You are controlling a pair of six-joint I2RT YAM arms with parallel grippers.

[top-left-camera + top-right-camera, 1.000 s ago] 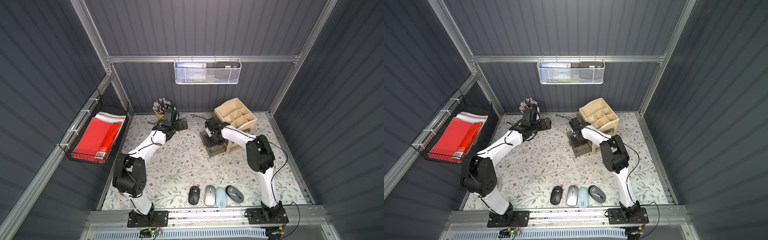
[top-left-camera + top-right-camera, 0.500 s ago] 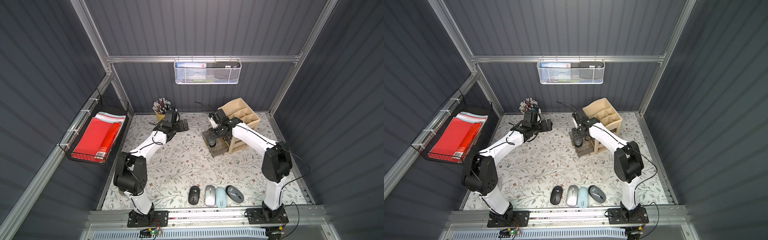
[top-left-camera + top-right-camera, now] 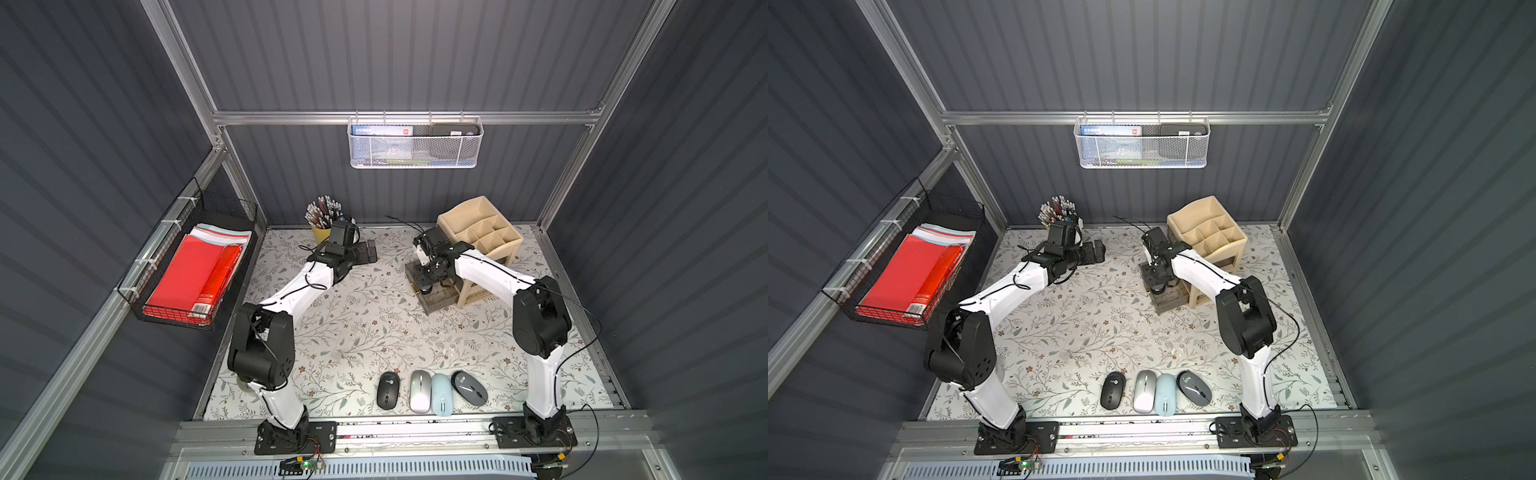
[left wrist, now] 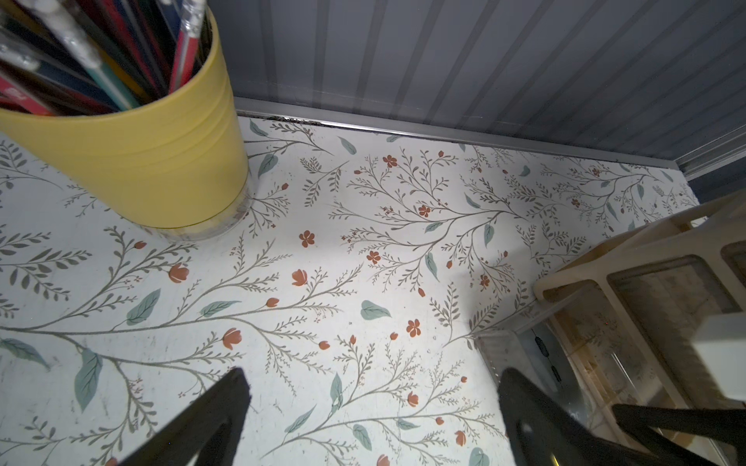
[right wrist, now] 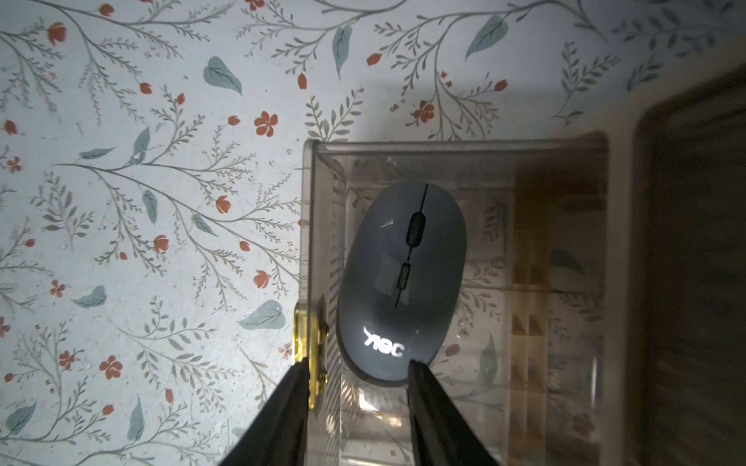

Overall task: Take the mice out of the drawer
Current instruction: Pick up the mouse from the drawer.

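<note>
One dark grey mouse [image 5: 401, 278] is lying in the clear drawer [image 5: 319, 226] just beneath the right gripper [image 5: 358, 362], whose jaws are standing apart over its logo end, unclamped. Four mice [image 3: 419, 390] are sitting well away from it. Probably lowering inside the wall and squeezing is coming next. The left gripper [image 4: 371, 373] is gaping empty.

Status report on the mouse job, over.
Left gripper open, empty. Right gripper open above drawer. One grey mouse inside, four mice out. Drawer's front wall between the jaws.

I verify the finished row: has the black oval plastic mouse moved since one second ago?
No. The black oval mouse lies equally near the aluminium front rail.
</note>
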